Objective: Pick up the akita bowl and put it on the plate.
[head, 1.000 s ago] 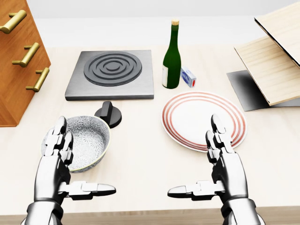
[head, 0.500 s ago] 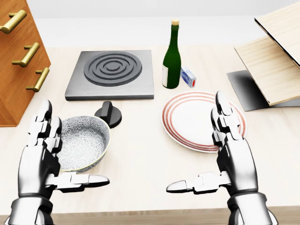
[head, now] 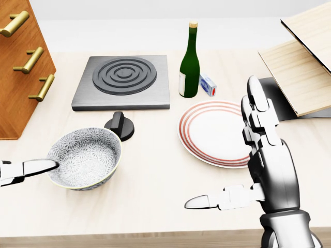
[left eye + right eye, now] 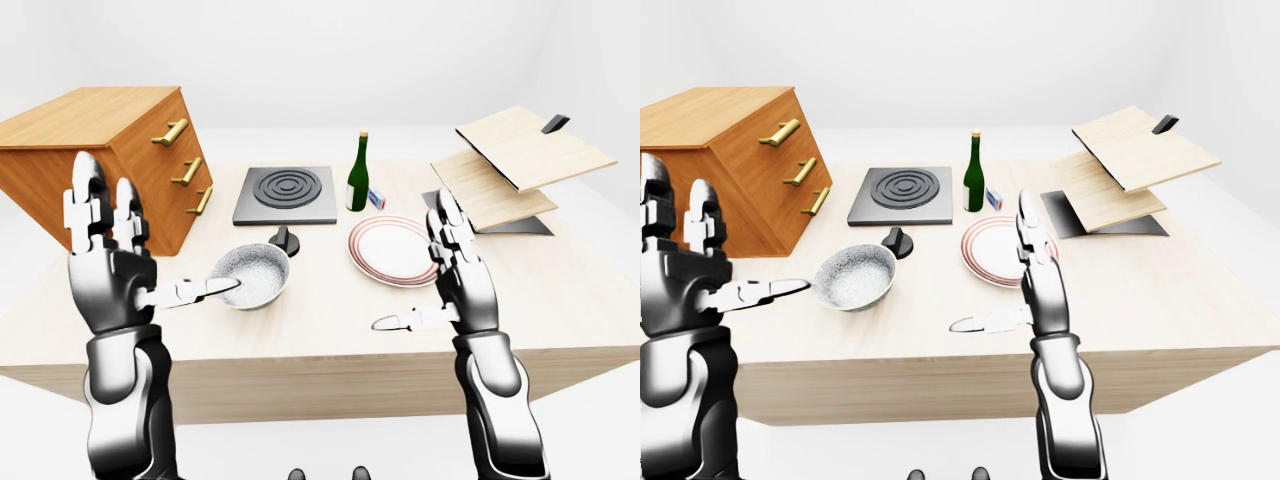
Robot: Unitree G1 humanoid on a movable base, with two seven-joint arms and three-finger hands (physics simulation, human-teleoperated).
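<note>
Left hand (image 4: pixel 105 285), spread open and empty, has lifted and swung leftward, thumb perhaps touching the akita bowl (image 3: pixel 85 157) resting on the table (image 3: pixel 155 175) beside the plate (image 3: pixel 217 132), while the right hand (image 3: pixel 271 170), likewise open, has risen.

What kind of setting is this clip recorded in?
Likely a simulated kitchen tabletop: a flat stove burner, a green bottle, a patterned bowl and a red-rimmed plate on a pale wooden table.
</note>
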